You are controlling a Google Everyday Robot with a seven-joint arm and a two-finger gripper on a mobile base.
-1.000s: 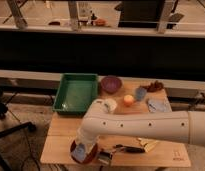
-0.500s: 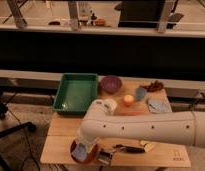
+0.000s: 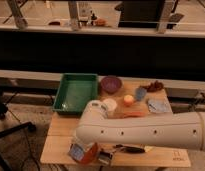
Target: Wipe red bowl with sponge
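The red bowl [image 3: 89, 154] sits at the front left of the wooden table [image 3: 61, 145]. The pale blue-grey sponge [image 3: 76, 151] lies tilted over the bowl's left side. My white arm sweeps in from the right, bends at the elbow and comes down onto the bowl. My gripper [image 3: 85, 145] is right above the sponge and the bowl, mostly hidden by the arm. I cannot see whether it touches the sponge.
A green tray [image 3: 75, 92] stands at the back left, with a purple bowl [image 3: 111, 84] beside it. Behind the arm are an orange fruit [image 3: 128, 100], a small blue cup [image 3: 140, 93], a pale blue cloth [image 3: 158, 105] and a white disc [image 3: 110, 104]. A black tool [image 3: 130, 149] lies near the front edge.
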